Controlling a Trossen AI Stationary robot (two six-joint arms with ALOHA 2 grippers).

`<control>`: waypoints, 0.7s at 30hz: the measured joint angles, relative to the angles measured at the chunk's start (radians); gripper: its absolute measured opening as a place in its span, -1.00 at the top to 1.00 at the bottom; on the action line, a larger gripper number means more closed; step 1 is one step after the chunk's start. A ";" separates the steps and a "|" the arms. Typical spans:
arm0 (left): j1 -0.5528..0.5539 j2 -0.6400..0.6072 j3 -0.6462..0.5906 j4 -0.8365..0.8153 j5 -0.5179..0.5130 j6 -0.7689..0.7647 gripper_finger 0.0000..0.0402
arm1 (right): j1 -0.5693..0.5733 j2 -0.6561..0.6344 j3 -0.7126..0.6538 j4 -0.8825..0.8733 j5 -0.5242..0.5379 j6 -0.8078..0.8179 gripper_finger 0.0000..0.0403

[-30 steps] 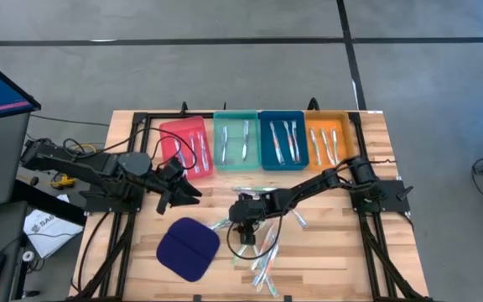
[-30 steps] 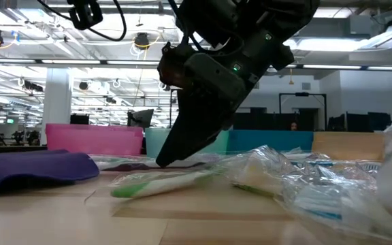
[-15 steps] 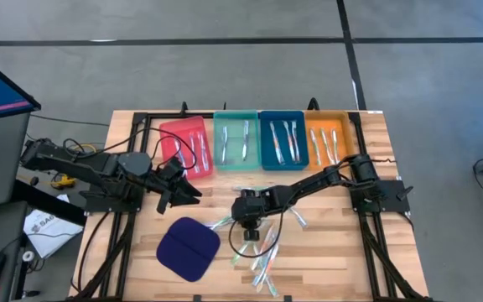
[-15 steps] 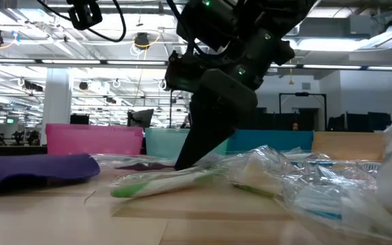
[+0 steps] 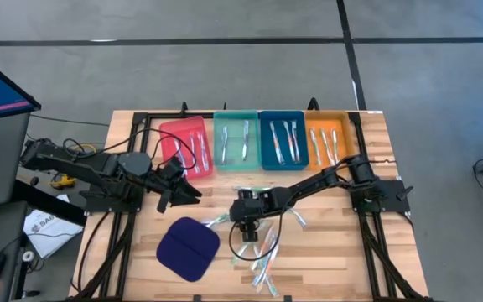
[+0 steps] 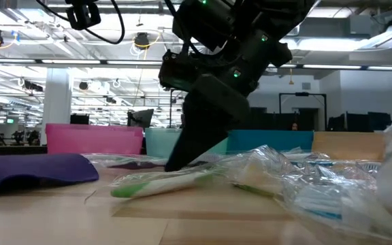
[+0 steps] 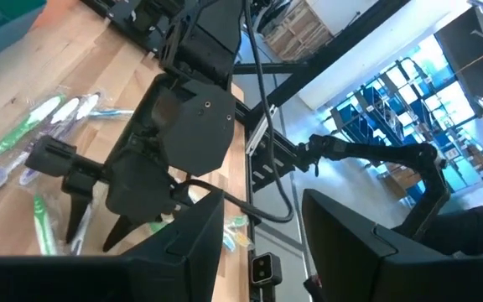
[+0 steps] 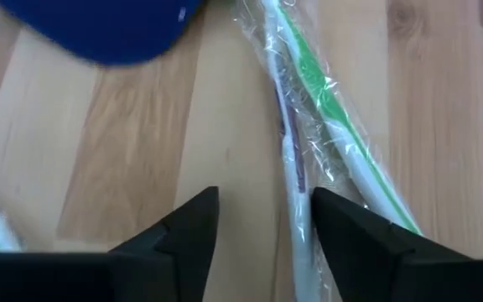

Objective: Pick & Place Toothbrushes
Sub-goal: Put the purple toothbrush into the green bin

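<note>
Several wrapped toothbrushes (image 5: 261,250) lie loose on the wooden table (image 5: 334,252), near its middle. My right gripper (image 8: 265,226) is open and points steeply down at the pile's left end. A purple-accented toothbrush (image 8: 290,159) runs between its fingers, close beside one of them, and a green one (image 8: 335,117) lies just outside. In the low view the gripper (image 6: 172,162) stands right at the tabletop behind a green toothbrush (image 6: 162,184). My left gripper (image 7: 262,252) waits open and holds nothing, raised over the table's left side (image 5: 187,191).
Red (image 5: 187,144), teal (image 5: 236,140), blue (image 5: 283,140) and orange (image 5: 327,143) trays line the far edge, each holding a few toothbrushes. A dark blue cloth pad (image 5: 188,248) lies to the left of the pile. Bare wood shows at the near right.
My right gripper has sunk a little toward the table at the pile's left end and turned slightly about its wrist. The toothbrushes lie as before.
</note>
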 joint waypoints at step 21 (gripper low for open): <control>0.000 0.000 0.000 0.028 -0.017 -0.007 0.21 | -0.009 -0.007 0.167 -0.253 -0.062 0.263 0.93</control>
